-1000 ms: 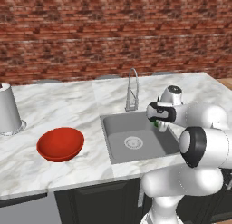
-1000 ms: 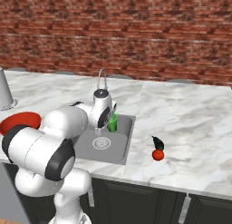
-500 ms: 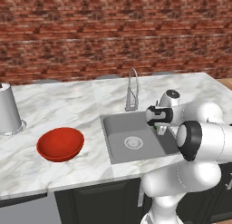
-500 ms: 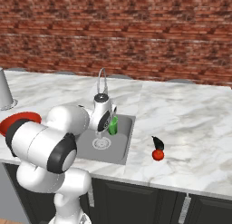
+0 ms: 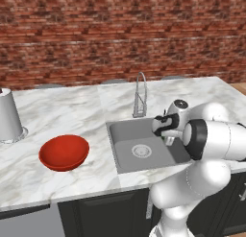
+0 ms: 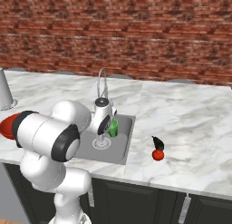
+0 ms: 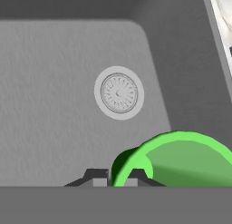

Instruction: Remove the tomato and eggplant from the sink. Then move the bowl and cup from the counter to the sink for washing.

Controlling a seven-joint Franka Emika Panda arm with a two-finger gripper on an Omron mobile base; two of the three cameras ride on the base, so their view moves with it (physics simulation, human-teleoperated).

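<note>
Claw (image 7: 115, 177) clamps green cup (image 7: 181, 158) rim over sink (image 7: 54, 105); tomato (image 6: 157, 155) shows rightward.

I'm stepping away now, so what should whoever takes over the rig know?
Gripper: shut on the green cup's rim, holding it over the sink, beside the drain.
Done: tomato and eggplant lie on the counter right of the sink.
Left: release the cup into the sink, then fetch the red bowl from the counter left of it.
</note>
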